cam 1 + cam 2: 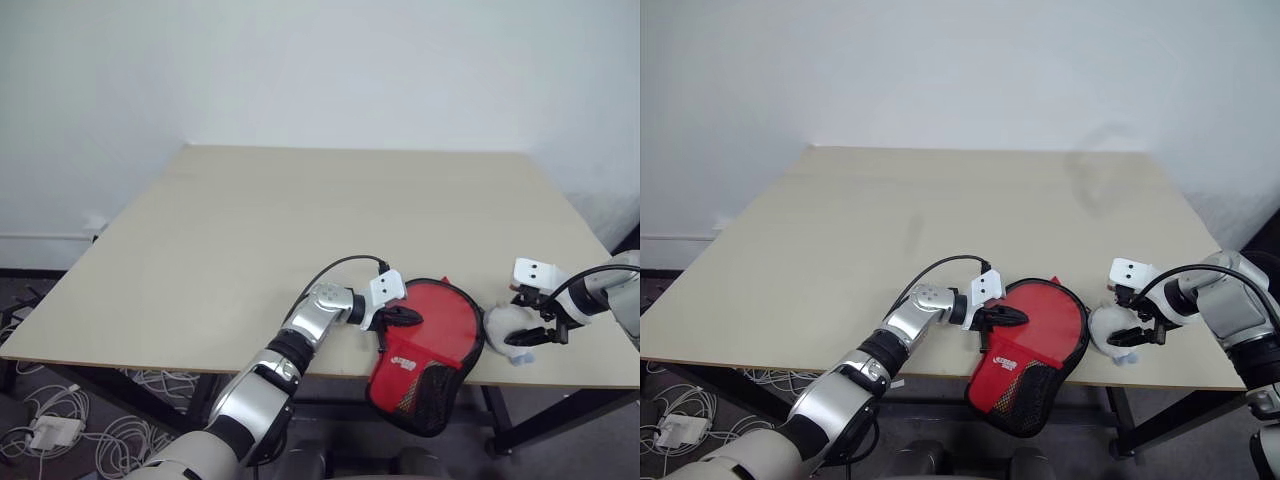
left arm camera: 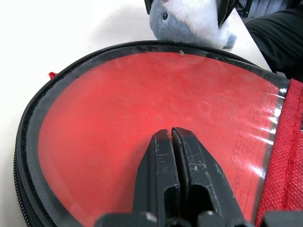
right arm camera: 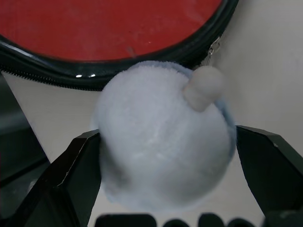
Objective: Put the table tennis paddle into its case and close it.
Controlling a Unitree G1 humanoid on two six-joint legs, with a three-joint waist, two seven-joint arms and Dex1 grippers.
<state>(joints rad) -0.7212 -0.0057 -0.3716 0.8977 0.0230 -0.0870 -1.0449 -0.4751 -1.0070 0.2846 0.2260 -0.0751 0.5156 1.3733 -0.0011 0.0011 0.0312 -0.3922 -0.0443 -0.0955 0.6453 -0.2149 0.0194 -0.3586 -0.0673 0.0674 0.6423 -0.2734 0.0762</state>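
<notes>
Case (image 1: 425, 355) is the nearest thing to you: it lies at the near edge of the tabletop (image 1: 300, 230), toward the right corner, and its black mesh end hangs over that edge. The round part rests on the tabletop, red with a black trim and a zipper around the rim. In the left wrist view you see a smooth red round surface under a clear shiny film inside the black rim; this looks like the table tennis paddle (image 2: 151, 109) lying in the case, but its handle is hidden, so you cannot be fully sure.

Your left hand (image 1: 400, 318) is clenched, its two black fingers (image 2: 182, 165) pressed together with nothing between them. The tips rest on or just above the red surface, near the case's left side; you cannot tell if they touch.

Just beside the case's right rim sits a small plush toy (image 3: 161, 146), white with pale blue. Your right hand (image 1: 527, 338) is there with the fingers (image 3: 71, 175) spread wide, one on each side of the toy. The left finger seems to touch the plush, while the other stands apart from it, so the hand is not grasping it.

Farther away, the rest of the tabletop is bare to the far edge.
</notes>
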